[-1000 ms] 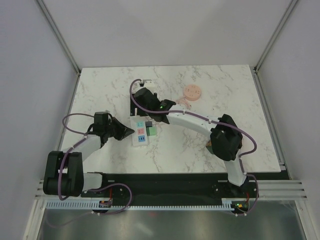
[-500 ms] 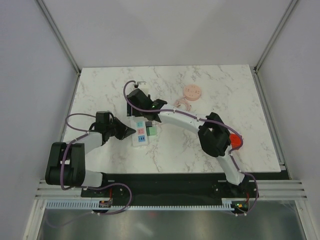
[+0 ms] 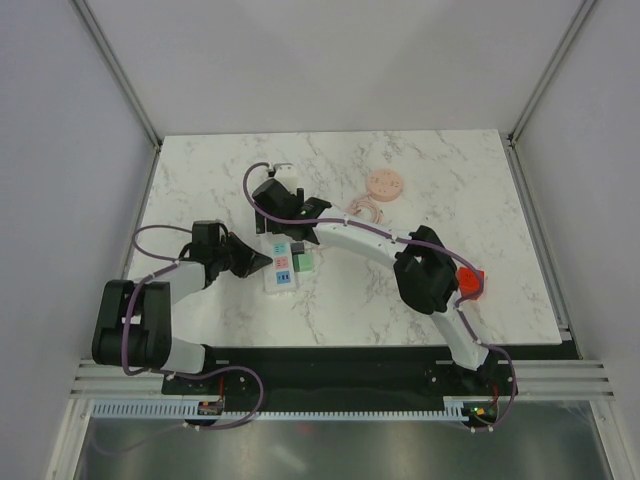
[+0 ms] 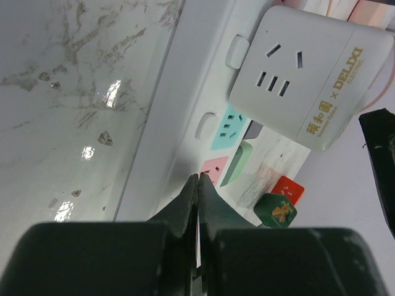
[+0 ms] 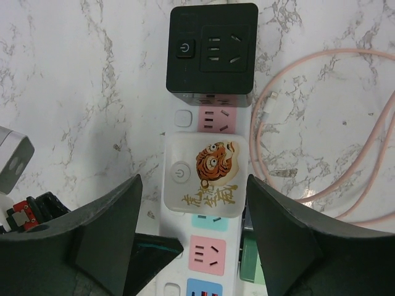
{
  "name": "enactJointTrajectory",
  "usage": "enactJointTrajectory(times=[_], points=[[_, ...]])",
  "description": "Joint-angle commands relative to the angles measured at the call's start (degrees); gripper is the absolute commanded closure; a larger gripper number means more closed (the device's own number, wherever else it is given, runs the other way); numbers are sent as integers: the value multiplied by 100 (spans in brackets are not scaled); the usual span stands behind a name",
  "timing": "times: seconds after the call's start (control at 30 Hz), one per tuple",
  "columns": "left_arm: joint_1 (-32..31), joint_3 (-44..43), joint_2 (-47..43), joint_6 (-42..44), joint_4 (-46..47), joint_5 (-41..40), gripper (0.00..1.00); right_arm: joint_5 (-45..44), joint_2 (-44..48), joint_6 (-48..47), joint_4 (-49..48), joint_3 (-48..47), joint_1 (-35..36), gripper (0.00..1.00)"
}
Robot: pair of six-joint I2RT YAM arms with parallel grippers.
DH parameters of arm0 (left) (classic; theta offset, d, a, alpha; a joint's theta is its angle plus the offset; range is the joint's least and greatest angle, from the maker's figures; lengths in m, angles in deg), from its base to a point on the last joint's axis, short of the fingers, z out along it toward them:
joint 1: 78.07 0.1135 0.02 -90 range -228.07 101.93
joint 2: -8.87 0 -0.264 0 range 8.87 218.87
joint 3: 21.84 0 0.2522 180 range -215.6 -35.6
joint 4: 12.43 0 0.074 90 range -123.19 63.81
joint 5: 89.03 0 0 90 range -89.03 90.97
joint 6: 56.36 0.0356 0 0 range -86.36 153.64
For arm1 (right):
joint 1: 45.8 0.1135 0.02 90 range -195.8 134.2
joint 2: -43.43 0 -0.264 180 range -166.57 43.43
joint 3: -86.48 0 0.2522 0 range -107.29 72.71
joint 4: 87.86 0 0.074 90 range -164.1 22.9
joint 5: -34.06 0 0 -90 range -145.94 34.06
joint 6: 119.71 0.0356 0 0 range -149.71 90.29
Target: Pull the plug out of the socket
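Motion over the last second belonged almost wholly to the right arm: in the top external view its elbow had swung inward and its wrist had travelled toward the far end of the socket (image 3: 281,270), which lay on the marble worktop (image 3: 450,170) left of centre, running away from the arm bases. The right pincer (image 3: 283,215) hung above that far end, while the left pincer (image 3: 255,262) had barely shifted, resting against the strip's left side. That read as the right arm lining up for a grasp with the left bracing, the pull itself not yet begun. From the left wrist, the left pincer (image 4: 197,203) had its fingers pressed together with nothing between them, their tip on the socket's white top (image 4: 185,92) just beside a pink outlet; the plug (image 4: 308,74), a white cube with side outlets and gold lettering, sat seated farther along. From the right wrist, the right pincer (image 5: 192,203) stood wide apart, straddling the plug (image 5: 205,179), whose top bore a tiger picture and a round button, neither finger touching it. The socket (image 5: 208,250) showed pink and blue outlets nearer and a black cube adapter (image 5: 213,52) beyond.
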Motion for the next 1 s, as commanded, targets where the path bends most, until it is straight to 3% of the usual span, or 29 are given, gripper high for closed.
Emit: enactJointTrajectory(times=[0.0,0.47,0.7,0.8,0.93,0.97], points=[[17,-228,186,-143,242,136,98,-242,-215,-113,177,-319,21,24],[17,-140,336,-91,374,136,98,-294,-795,-192,221,-811,30,26],[17,-96,301,-82,374,66,98,-549,-919,-218,239,-952,39,41],[17,-87,266,-73,331,31,98,-567,-884,-184,239,-987,39,53],[17,-52,178,-12,217,-127,98,-812,-717,-157,239,-935,117,93],[17,-61,178,-11,190,-162,98,-900,-682,-183,239,-917,144,98]])
